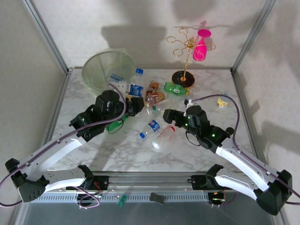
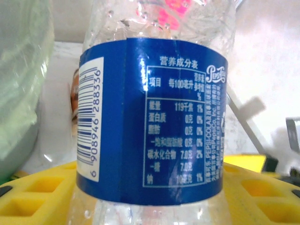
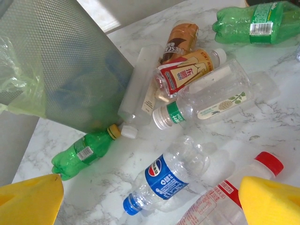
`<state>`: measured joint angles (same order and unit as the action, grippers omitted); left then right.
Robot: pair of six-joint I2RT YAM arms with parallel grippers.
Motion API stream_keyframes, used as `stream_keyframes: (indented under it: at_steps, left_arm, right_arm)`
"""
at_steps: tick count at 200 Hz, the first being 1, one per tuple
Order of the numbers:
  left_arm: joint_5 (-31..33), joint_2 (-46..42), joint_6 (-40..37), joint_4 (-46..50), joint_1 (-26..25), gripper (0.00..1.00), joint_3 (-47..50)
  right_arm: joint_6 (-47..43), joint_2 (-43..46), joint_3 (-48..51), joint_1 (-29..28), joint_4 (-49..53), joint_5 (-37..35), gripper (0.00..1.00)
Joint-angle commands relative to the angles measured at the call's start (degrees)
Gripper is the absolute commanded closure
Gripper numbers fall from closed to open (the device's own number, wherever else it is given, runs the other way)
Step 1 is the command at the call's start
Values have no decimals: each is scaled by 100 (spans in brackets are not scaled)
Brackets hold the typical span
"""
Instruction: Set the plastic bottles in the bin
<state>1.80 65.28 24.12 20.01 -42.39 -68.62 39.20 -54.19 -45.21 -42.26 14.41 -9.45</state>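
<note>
**Left fingers clamped on a blue-labelled bottle by the bin, right fingers wide open over the loose ones**

Toward the near edge, mid-counter, a clear red-capped bottle (image 1: pixel 164 136) and a small blue-capped cola bottle (image 1: pixel 151 126) lie side by side. The right fingers (image 1: pixel 167 114) hang just beyond them, spread wide and holding nothing. To the left lies a small green bottle (image 3: pixel 84 152) with a yellow cap.

Farther in, the left fingers (image 1: pixel 134 104) grip a clear bottle with a blue label (image 2: pixel 150 126), close to the bin's right side. Beside it is a heap of a clear white-capped bottle (image 3: pixel 206 101), a tan tea bottle (image 3: pixel 187 70) and a brown coffee bottle (image 3: pixel 180 42). A slim white bottle (image 3: pixel 138 89) rests against the bin wall, and a large green bottle (image 3: pixel 253 21) lies to the right.

The bin (image 1: pixel 96 70) stands at the far left corner of the counter (image 1: pixel 117 150), its bag liner hanging over the rim. A pale, blue-labelled shape shows at its right wall, but I cannot tell whether it is inside.

Near the far edge stands a gold rack (image 1: pixel 186 61) holding a pink cup (image 1: pixel 202 44).
</note>
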Motion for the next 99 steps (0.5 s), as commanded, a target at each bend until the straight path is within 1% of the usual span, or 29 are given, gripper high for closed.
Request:
stream_keyframes:
  at_steps: [1,34,62,99]
  left_arm:
    - [-381,230,-54,-57,359,57,-493]
    - [-629,636,79,-12,1173,56,-1108]
    - [-817,1041,282,-15,1846,56,-1449]
    - [-968,1547,683,7,2449,57,-1628]
  right_arm:
    - [1,4,-223,27,102,-169,4]
    - [-54,5,-225,25,158,-223,3]
    - [-99,-46,-229,25,140,-220,3]
    - [-130,-109,-233,25,110,-202,3]
